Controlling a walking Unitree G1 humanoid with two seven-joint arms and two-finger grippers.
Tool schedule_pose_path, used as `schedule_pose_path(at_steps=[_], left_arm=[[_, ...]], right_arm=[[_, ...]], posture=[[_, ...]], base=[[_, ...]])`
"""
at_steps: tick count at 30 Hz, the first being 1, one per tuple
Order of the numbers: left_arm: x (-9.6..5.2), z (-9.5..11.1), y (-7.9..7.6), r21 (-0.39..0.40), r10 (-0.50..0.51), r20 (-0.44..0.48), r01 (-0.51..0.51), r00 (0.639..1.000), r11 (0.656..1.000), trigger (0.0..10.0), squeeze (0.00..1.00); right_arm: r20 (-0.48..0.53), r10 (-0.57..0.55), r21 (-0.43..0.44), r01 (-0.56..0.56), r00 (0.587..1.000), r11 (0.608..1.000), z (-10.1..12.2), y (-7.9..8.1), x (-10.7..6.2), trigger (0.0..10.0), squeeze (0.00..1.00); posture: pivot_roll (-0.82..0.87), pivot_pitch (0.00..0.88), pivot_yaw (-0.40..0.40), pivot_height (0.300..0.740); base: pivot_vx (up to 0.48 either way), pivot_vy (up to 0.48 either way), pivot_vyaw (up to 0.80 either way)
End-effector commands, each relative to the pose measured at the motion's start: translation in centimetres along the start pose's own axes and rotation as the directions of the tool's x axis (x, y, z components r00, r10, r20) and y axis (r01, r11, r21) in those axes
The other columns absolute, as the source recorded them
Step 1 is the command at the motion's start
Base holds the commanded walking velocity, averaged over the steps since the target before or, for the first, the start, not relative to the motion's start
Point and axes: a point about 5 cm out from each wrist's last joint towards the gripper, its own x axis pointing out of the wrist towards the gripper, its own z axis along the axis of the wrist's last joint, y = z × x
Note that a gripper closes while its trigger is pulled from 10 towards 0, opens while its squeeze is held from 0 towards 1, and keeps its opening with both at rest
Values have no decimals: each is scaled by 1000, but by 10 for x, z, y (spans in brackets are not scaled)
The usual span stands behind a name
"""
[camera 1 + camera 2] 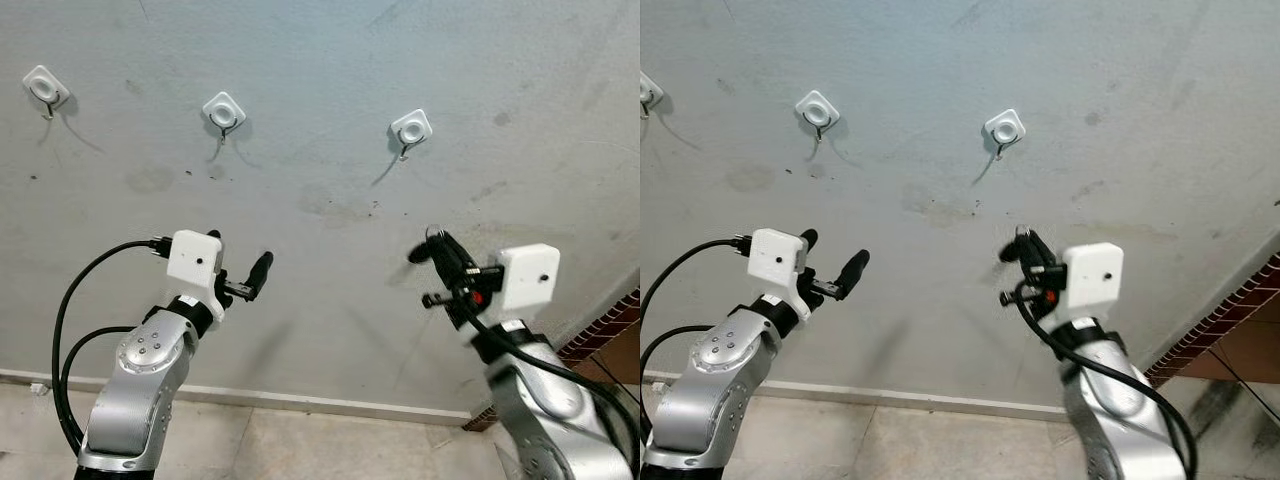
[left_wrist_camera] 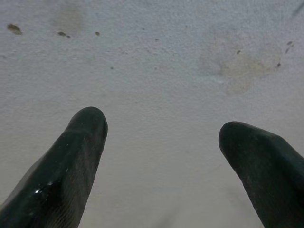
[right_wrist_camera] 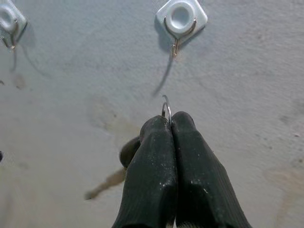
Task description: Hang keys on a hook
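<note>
Right hand (image 3: 169, 118) with key ring (image 3: 166, 108) below hook (image 3: 181, 20)

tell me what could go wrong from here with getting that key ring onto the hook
1. The right gripper pinches the key ring with little of it sticking past the fingertips, so the rightmost hook may meet the fingers rather than thread the loop.
2. The thin ring could twist or slip in that tip grip.
3. The wall is close behind, so reaching too far could jam the fingers.
</note>
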Motion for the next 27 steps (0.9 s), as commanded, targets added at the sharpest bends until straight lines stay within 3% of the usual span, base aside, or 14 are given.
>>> schedule_pose_path(at_steps=[1, 7, 12, 17, 27], left_arm=[[3, 9, -3, -2, -6, 32, 6, 999, 1000, 10000, 0], [6, 10, -8, -12, -21, 39, 22, 999, 1000, 10000, 0], [3, 13, -15, -4, -71, 44, 71, 997, 997, 10000, 0], [-1, 15, -23, 15, -138, 43, 138, 989, 990, 10000, 0], [-3, 18, -26, 8, -165, 32, 165, 986, 986, 10000, 0]], right_arm=[[19, -8, 3, 7, 1000, 1000, 3, 2, 4, 10000, 0], [68, 35, 45, -38, 997, 998, 9, 19, 23, 10000, 0], [128, 79, 81, -90, 989, 993, 17, 36, 56, 10000, 0], [147, 93, 93, -107, 985, 990, 18, 40, 69, 10000, 0], [198, 64, 90, -83, 978, 992, 23, 38, 89, 10000, 0]], posture=[[97, 0, -74, 740], [103, 0, -74, 740], [142, 0, -81, 740], [156, 0, -83, 740], [174, 0, -86, 740]], base=[[0, 0, 0], [0, 0, 0], [0, 0, 0], [0, 0, 0], [0, 0, 0]])
